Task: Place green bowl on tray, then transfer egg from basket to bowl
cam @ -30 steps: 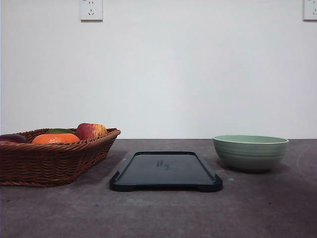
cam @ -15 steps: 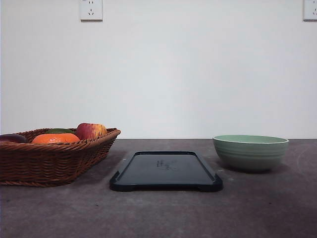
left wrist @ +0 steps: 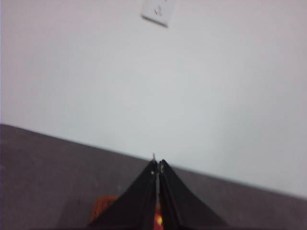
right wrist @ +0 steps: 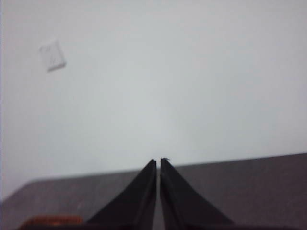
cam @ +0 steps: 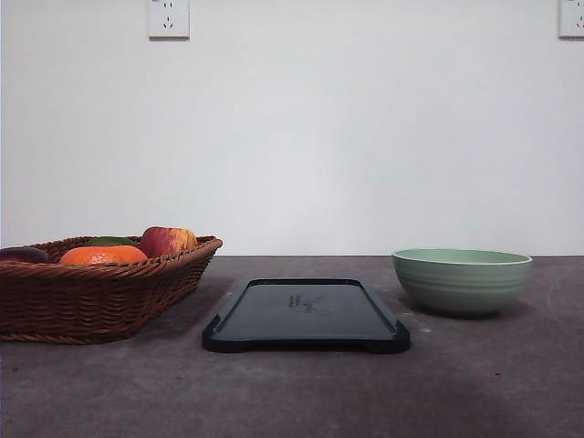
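The green bowl (cam: pixel 462 280) stands upright on the table to the right of the black tray (cam: pixel 306 315), apart from it. The tray lies bare at the table's middle. At the left sits the wicker basket (cam: pixel 91 297), with the egg (cam: pixel 20 255) as a dark reddish-brown oval at its far left, partly hidden by the rim. In the left wrist view my left gripper (left wrist: pixel 157 163) is shut with nothing between its fingers, held above the table and facing the wall. My right gripper (right wrist: pixel 158 162) is likewise shut on nothing, pointing at the wall.
An orange fruit (cam: pixel 102 255), a red-yellow apple (cam: pixel 167 241) and something green (cam: pixel 109 241) also lie in the basket. A white wall rises behind the table's far edge, with outlets (cam: pixel 168 18) high up. Bare dark tabletop (cam: pixel 301 392) stretches in front of the tray.
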Controlling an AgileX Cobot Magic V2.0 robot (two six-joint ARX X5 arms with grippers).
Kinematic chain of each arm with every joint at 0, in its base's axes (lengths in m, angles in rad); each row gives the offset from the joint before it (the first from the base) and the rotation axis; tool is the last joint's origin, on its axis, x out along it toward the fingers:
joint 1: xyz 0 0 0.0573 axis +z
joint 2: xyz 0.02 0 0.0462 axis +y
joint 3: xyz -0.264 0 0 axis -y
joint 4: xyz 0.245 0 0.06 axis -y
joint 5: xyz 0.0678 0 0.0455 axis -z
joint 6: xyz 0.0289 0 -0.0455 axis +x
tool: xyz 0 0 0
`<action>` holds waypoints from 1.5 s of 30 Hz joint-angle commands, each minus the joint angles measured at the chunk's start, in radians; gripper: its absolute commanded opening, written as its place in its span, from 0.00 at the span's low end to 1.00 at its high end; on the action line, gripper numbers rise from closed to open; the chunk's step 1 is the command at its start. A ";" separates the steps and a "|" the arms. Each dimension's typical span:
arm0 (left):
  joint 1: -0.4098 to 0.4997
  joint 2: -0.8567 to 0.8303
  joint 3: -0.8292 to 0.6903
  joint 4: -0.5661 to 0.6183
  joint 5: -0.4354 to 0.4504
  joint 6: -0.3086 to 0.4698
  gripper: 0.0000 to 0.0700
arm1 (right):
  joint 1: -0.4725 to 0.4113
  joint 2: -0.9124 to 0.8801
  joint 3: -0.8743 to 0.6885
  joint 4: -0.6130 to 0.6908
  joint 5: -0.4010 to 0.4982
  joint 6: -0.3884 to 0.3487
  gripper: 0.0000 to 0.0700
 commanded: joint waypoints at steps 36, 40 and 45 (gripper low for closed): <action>-0.003 0.486 0.405 -0.447 0.350 0.465 0.52 | 0.249 0.379 0.243 -0.472 0.071 -0.477 0.61; -0.003 0.486 0.405 -0.443 0.350 0.463 0.52 | 0.248 0.458 0.301 -0.544 0.132 -0.391 0.61; -0.003 0.486 0.405 -0.439 0.350 0.463 0.52 | 0.247 0.593 0.403 -0.653 0.202 -0.307 0.61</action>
